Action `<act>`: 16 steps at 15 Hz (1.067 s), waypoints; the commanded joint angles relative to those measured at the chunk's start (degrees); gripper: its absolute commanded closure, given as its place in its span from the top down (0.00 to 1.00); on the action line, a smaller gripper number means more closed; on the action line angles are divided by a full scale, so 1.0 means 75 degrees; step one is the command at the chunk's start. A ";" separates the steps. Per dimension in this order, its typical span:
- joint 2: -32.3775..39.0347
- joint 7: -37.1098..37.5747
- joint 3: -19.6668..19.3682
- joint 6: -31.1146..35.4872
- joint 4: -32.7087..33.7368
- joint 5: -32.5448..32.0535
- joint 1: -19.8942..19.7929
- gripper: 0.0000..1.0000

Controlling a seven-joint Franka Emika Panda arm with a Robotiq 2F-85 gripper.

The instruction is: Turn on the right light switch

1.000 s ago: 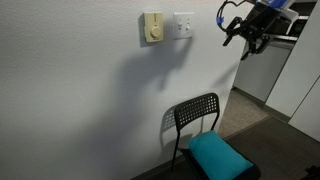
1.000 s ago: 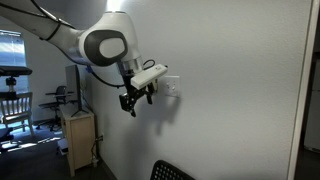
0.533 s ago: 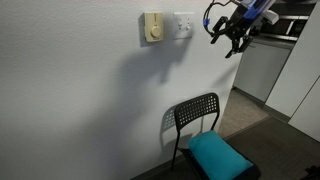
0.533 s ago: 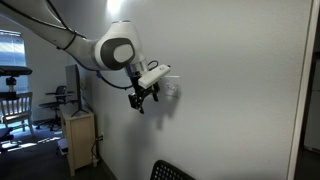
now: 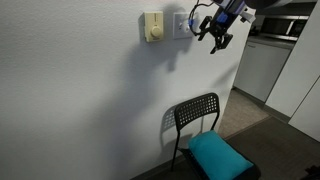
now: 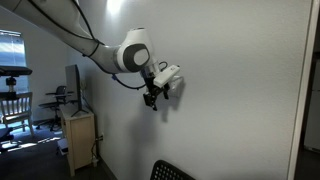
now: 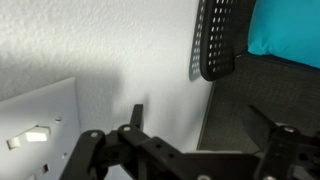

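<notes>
The right light switch [image 5: 181, 24] is a white square plate on the wall, next to a cream-yellow plate with a knob [image 5: 152, 27]. My gripper [image 5: 213, 34] hangs in the air just beside the white plate, close to the wall, with its fingers spread open and empty. In the wrist view the white plate [image 7: 35, 125] with a small toggle sits at the lower left, and the gripper [image 7: 200, 125] shows two dark fingers wide apart. In an exterior view the gripper [image 6: 153, 98] is off the wall and partly hides the switch.
A black chair [image 5: 196, 113] with a teal cushion [image 5: 216, 155] stands against the wall below the switches; both show in the wrist view [image 7: 220, 40]. A wooden cabinet [image 6: 78, 135] and desk chairs stand farther along the wall.
The gripper has moved along the wall toward the white switch plate and now sits right beside it. It has stayed open.
</notes>
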 commanded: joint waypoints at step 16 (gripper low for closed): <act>0.1595 0.0895 0.0460 -0.0358 0.2300 -0.1123 -0.0375 1.00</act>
